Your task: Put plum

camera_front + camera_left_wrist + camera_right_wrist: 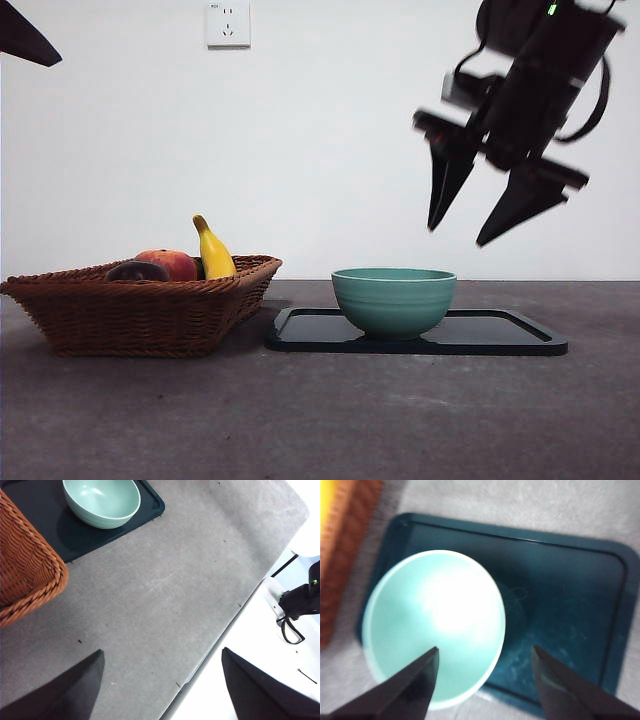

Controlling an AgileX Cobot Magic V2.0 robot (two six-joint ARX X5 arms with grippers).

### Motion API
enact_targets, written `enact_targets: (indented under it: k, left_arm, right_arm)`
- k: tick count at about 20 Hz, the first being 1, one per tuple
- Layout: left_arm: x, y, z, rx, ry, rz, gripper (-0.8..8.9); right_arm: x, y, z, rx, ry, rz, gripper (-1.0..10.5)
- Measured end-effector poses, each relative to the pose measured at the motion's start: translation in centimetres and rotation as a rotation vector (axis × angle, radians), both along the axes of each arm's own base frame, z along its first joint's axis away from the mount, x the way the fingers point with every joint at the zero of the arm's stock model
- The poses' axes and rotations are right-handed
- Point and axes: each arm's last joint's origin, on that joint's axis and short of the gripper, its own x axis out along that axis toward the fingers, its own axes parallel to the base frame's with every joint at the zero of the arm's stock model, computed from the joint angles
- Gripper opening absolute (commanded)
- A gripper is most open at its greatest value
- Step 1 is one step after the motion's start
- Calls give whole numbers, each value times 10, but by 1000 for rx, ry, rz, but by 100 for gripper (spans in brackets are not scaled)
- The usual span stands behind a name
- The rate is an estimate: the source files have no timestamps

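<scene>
The plum, dark and nearly black, lies in the wicker basket at the left, next to a red-orange fruit and a yellow banana. My right gripper hangs open and empty high at the right, above the tray's right half and well clear of the basket. In the right wrist view its jaws frame the green bowl and the dark tray from above. My left gripper is open and empty over bare table, and shows in the front view only as a black tip.
The green bowl stands on the left part of the black tray, right of the basket. The left wrist view shows the basket corner, the bowl and the table's edge. A wall socket sits high behind.
</scene>
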Motion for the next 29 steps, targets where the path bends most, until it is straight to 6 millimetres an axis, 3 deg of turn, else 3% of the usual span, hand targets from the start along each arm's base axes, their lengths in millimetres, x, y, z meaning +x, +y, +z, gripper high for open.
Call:
enact_targets:
  k: [4,7,12,21,24,29]
  left_arm:
    - [0,0,0,0,0,0,374]
    - [0,0,0,0,0,0,374]
    - [0,0,0,0,1,0,374]
    - [0,0,0,1,3,0,374]
    - [0,0,0,1,3,0,374]
    - [0,0,0,1,3,0,374]
  right_arm:
    - [14,5,-28,-16,46,0,290]
    - [18,7,-39,-22,64,2,205]
    - [20,9,-41,-19,46,5,30]
    - [22,9,-39,-28,16,-8,11]
    - [15,7,-19,-14,-25,-8,11]
    - [-20,-4,46,33,-162,-8,11]
